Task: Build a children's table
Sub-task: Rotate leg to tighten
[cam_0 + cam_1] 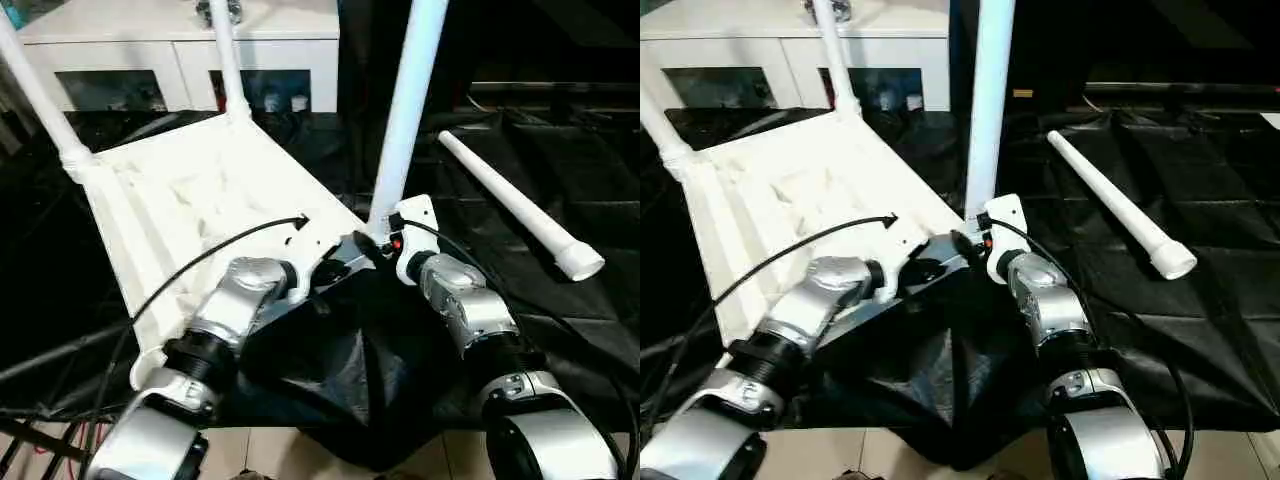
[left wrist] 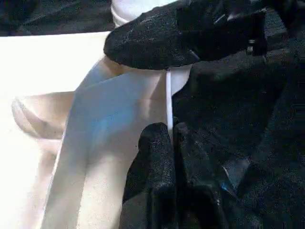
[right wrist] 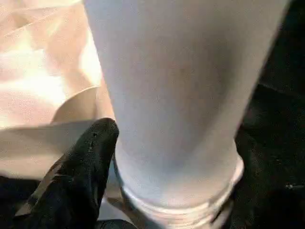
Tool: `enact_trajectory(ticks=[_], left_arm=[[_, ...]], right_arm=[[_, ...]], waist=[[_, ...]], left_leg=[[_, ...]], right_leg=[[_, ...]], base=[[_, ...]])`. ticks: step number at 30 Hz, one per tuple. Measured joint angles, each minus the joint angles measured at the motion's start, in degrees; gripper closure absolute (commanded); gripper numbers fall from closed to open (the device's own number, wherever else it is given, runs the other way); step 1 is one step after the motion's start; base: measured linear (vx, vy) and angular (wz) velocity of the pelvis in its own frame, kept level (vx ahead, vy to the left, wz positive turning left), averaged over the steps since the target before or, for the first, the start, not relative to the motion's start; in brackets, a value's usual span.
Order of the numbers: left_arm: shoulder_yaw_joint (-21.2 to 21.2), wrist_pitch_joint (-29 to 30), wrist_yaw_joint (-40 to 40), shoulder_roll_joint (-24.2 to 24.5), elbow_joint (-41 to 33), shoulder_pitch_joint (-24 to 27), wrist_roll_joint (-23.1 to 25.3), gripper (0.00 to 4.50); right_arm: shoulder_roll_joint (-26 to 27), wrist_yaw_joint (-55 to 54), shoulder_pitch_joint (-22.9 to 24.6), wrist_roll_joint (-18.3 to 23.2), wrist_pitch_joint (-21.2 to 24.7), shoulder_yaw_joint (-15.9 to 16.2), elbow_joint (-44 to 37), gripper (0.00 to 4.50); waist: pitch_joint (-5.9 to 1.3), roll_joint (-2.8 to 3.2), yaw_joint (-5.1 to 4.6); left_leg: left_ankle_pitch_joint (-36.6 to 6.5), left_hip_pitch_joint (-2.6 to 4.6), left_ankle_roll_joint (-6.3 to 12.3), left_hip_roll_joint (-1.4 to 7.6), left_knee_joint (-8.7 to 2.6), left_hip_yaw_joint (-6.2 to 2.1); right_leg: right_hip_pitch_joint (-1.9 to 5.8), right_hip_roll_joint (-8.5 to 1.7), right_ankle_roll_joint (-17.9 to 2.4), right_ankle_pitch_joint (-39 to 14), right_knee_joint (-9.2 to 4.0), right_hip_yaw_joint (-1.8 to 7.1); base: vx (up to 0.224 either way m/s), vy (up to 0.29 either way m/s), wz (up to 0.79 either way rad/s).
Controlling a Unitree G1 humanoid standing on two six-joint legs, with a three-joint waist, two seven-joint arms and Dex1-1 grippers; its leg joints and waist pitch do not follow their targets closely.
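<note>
Left eye view: tabletop (image 1: 190, 200) upside down on black-draped work table (image 1: 560, 330), three legs standing in corner sockets. Near leg (image 1: 405, 110) upright at tabletop's near corner. Spare leg (image 1: 515, 200) lying apart. Left gripper (image 2: 169, 138) closed at tabletop's edge. Right gripper (image 1: 375, 245) at near leg's base, partly open.

Lab or workshop, black-draped work table (image 1: 560, 330), white cabinet (image 1: 180, 40)
</note>
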Motion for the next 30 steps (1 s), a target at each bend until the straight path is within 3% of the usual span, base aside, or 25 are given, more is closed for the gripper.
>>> enact_trajectory(ticks=[4,13,16,22,30], left_arm=[[-0.9,-1.0,-6.9,3.6,-4.0,2.7,-1.5,4.50],[-2.9,-3.2,-20.6,9.7,-8.5,5.8,-4.6,4.50],[-3.1,-3.2,-23.3,11.1,-9.3,5.9,-4.8,4.50],[-3.8,-3.5,-25.2,11.9,-9.3,5.9,-4.8,4.50],[-3.0,-3.6,-22.9,11.2,-8.5,5.9,-4.3,4.50]], right_arm=[[-4.8,12.3,3.1,0.5,-0.4,3.9,-4.7,0.69],[-14.5,35.0,8.7,4.5,2.2,9.0,-15.7,0.69],[-15.1,37.7,9.3,4.8,2.4,10.1,-17.6,0.69],[-15.5,38.2,10.7,4.8,3.1,10.5,-19.7,1.23],[-13.7,33.6,10.9,4.0,3.9,9.7,-19.5,1.66]], waist=[[0.07,0.12,0.82],[0.13,0.21,3.19],[0.13,0.21,3.44],[0.12,0.21,3.44],[0.10,0.18,3.22]], left_leg=[[0.0,-0.11,0.03,0.02,-0.03,-0.01],[0.0,-0.14,0.04,0.03,0.05,0.09],[0.0,-0.13,0.04,0.03,0.05,0.15],[0.0,-0.14,0.04,-0.01,0.05,0.30],[0.0,-0.11,0.05,0.00,0.06,0.30]], right_leg=[[-0.01,-0.02,0.0,0.0,-0.11,-0.11],[0.06,-0.19,0.0,0.0,-0.08,-0.23],[0.06,-0.33,0.0,0.0,0.01,-0.32],[0.10,-0.55,0.0,0.0,0.03,-0.43],[0.11,-0.57,0.0,0.0,0.07,-0.49]], base=[[0.000,0.000,0.00],[0.000,0.000,0.00],[0.000,0.000,0.00],[0.000,0.000,0.00],[0.000,0.000,0.00]])
